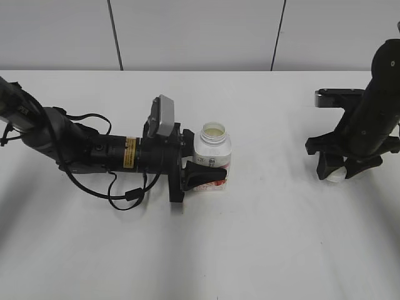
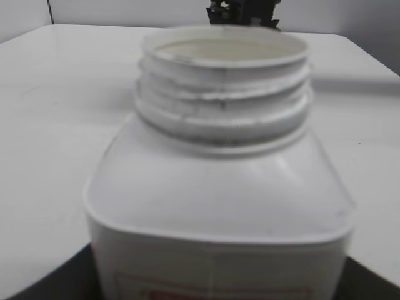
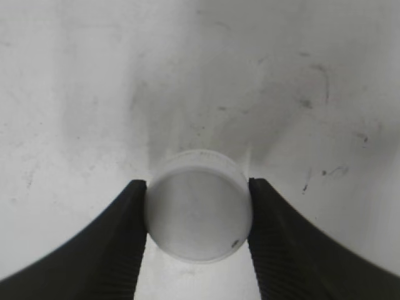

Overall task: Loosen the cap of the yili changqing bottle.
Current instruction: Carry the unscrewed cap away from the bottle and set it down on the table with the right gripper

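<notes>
The yili changqing bottle (image 1: 212, 153) stands upright mid-table, white with a pink-red label. Its wide threaded neck (image 2: 222, 94) is bare and its mouth open. My left gripper (image 1: 211, 167) lies level with the table and is shut on the bottle's body; its dark fingers (image 2: 37, 289) show at the bottom corners of the left wrist view. The cap (image 3: 199, 209), round and white, is off the bottle and far to its right. My right gripper (image 3: 197, 187) is shut on the cap (image 1: 335, 175), pointing down, close to the tabletop; whether the cap touches the table I cannot tell.
The white table (image 1: 262, 250) runs to a grey panelled wall behind. The left arm's cables (image 1: 122, 187) loop on the table beside its wrist. My right arm (image 2: 244, 12) shows dark beyond the bottle's mouth. Scuff marks (image 3: 312, 100) dot the surface under the cap.
</notes>
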